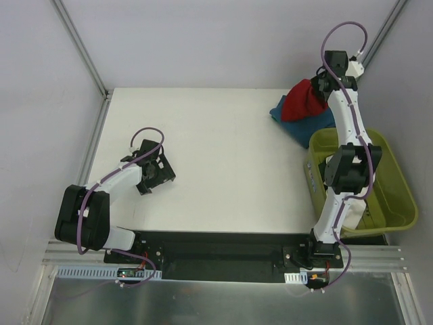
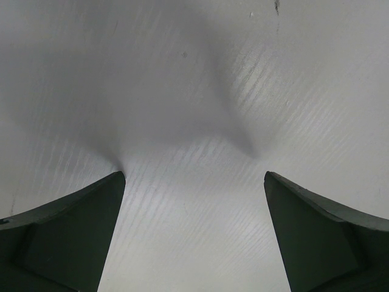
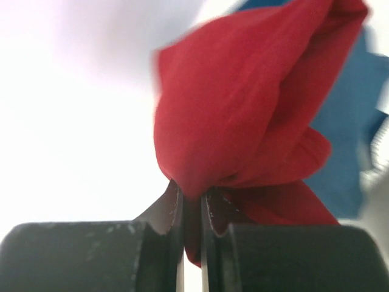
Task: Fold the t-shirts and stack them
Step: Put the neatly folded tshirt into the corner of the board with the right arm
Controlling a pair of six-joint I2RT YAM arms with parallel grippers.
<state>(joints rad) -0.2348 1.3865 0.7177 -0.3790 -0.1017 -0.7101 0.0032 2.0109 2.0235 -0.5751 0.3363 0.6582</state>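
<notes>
The deep red t-shirt point(image 1: 303, 101) hangs bunched at the table's far right, and my right gripper point(image 1: 319, 84) is shut on its top. In the right wrist view the red t-shirt point(image 3: 243, 115) is pinched between the closed fingers point(image 3: 169, 210) of the right gripper point(image 3: 192, 198). The teal-blue t-shirt point(image 1: 298, 122) lies crumpled under and around the red one; it also shows in the right wrist view point(image 3: 346, 140). My left gripper point(image 1: 161, 169) rests low over bare table at the left, and it is open and empty point(image 2: 194, 176). A white t-shirt shows in the olive-green tub.
An olive-green tub point(image 1: 394, 203) stands at the right edge of the white table point(image 1: 223, 162), partly behind the right arm. Grey walls and a metal frame enclose the table at the back and sides.
</notes>
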